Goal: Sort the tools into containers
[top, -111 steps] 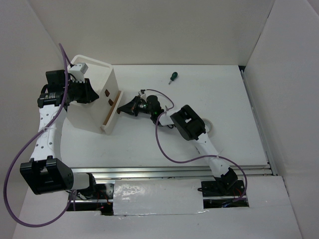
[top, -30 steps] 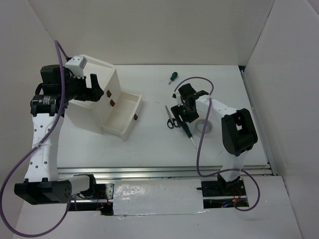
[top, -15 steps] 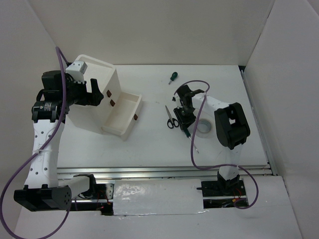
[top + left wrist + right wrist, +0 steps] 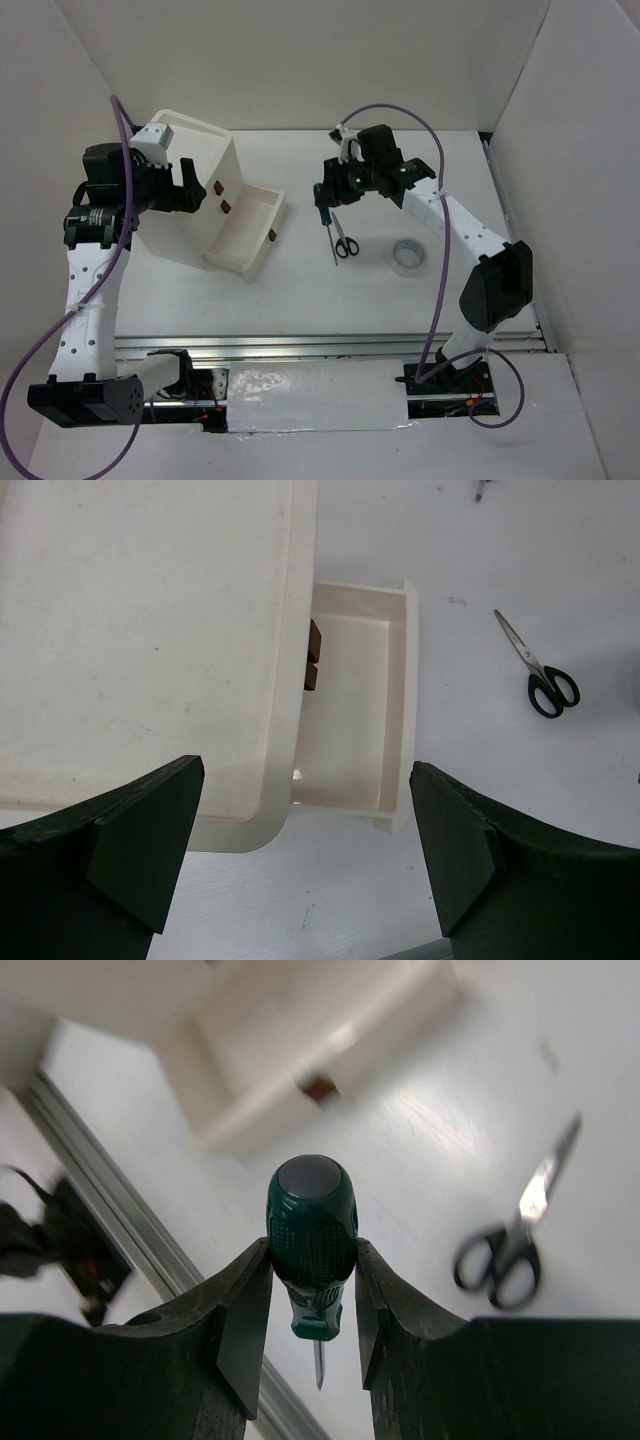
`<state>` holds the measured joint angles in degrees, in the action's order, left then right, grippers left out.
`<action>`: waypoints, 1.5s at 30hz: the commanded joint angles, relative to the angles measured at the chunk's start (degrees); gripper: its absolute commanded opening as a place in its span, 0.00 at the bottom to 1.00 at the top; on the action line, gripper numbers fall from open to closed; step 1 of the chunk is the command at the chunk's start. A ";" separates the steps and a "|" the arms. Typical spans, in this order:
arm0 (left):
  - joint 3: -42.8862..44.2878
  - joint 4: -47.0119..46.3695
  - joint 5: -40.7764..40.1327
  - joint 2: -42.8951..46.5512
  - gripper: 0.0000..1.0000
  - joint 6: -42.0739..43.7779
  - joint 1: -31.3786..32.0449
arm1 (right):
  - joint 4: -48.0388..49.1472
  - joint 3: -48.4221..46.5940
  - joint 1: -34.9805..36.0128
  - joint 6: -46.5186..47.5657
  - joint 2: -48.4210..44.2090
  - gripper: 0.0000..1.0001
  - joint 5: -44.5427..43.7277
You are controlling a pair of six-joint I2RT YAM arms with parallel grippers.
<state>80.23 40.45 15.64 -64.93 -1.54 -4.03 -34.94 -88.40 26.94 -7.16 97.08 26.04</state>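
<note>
The white cabinet [image 4: 178, 232] sits on the desk [image 4: 300, 300] with one drawer [image 4: 246, 228] pulled out. The left pincer [image 4: 305, 770] hangs wide open above it. The right pincer [image 4: 312, 1305] squeezes the long green screwdriver [image 4: 311, 1222], up over the scissors [image 4: 344, 242], near the tape roll [image 4: 408, 254].

White arm links [image 4: 85, 290], black joints [image 4: 495, 288], purple cables [image 4: 385, 107], dark pincer fingers [image 4: 140, 840].

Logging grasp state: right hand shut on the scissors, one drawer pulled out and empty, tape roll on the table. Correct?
Not the scissors: the right wrist view shows the right hand shut on the green-handled screwdriver; the scissors lie on the table. The rest holds: drawer out and empty, tape roll on the table.
</note>
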 commanded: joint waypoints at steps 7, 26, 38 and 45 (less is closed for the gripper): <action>-2.00 -4.15 -1.31 2.00 0.98 -1.62 0.25 | 39.23 -11.16 9.87 -24.04 8.28 0.00 -9.34; -5.61 -5.73 -1.66 3.23 0.99 -1.54 -0.19 | 45.84 -18.21 16.13 -19.47 27.19 0.00 -11.11; -4.55 -6.52 -4.13 1.38 0.98 -3.47 -0.63 | 43.29 -16.63 17.45 -21.85 29.92 0.18 -9.26; -5.08 -7.57 -5.00 1.56 0.98 -4.43 -0.80 | 43.46 -14.96 17.36 -22.10 29.14 0.72 -7.58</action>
<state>74.32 35.77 11.55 -63.68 -3.88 -4.43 5.15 -103.59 44.01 -28.91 127.85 17.54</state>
